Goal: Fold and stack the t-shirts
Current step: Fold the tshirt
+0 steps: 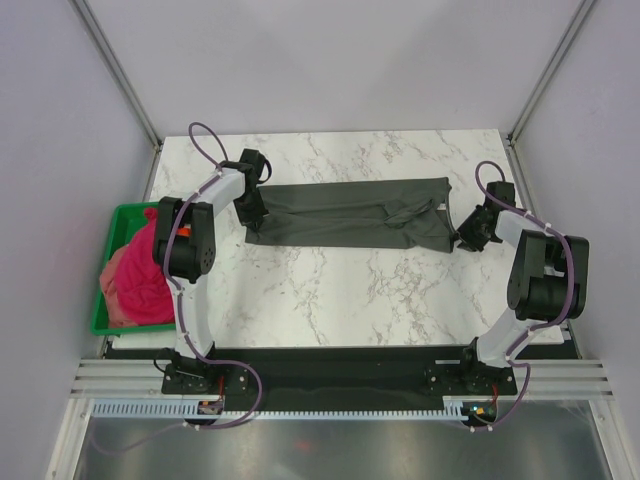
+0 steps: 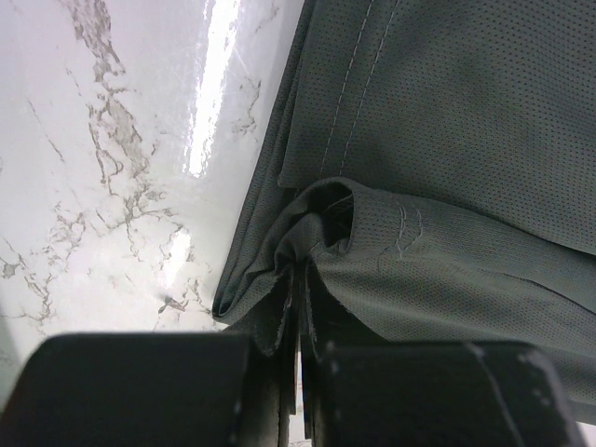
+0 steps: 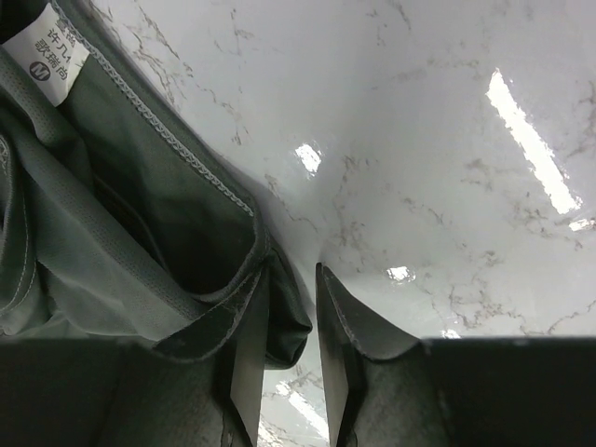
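The dark charcoal grey t-shirt (image 1: 345, 212) lies as a long folded band across the far half of the marble table. My left gripper (image 1: 252, 205) is at its left end, shut on a bunched fold of the grey cloth (image 2: 447, 112), which is pinched between the jaws of the left gripper (image 2: 303, 279). My right gripper (image 1: 468, 238) is at the shirt's right end. There the right gripper (image 3: 293, 279) has its jaws apart, with a hem of the shirt (image 3: 112, 205) draped over one finger and a gap beside the other. A magenta-pink t-shirt (image 1: 140, 262) lies crumpled in the bin, with paler pink cloth (image 1: 122, 312) below it.
A green plastic bin (image 1: 103, 326) sits at the table's left edge beside the left arm. White walls and metal posts stand around the table. The arms' bases sit on a dark rail along the near edge.
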